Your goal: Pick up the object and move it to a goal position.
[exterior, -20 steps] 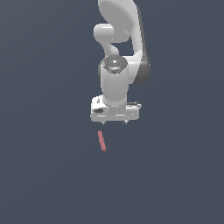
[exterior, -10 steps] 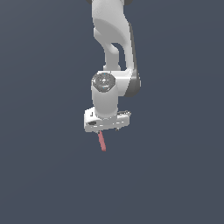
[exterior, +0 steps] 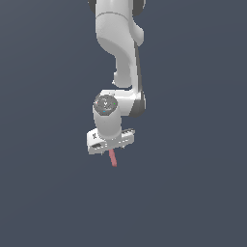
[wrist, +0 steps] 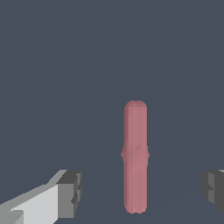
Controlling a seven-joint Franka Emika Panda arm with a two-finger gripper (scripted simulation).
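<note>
Wrist view: hand (wrist: 140,192) wide around stick (wrist: 135,157)

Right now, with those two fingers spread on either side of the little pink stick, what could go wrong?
1. The pink stick sits nearer one of the fingers than the other, so closing might nudge or spin it instead of clamping it.
2. The stick is thin, so closing too high could perhaps miss it or only pinch its top.
3. From the exterior view the gripper hides part of the stick, so that view alone cannot confirm alignment.
</note>
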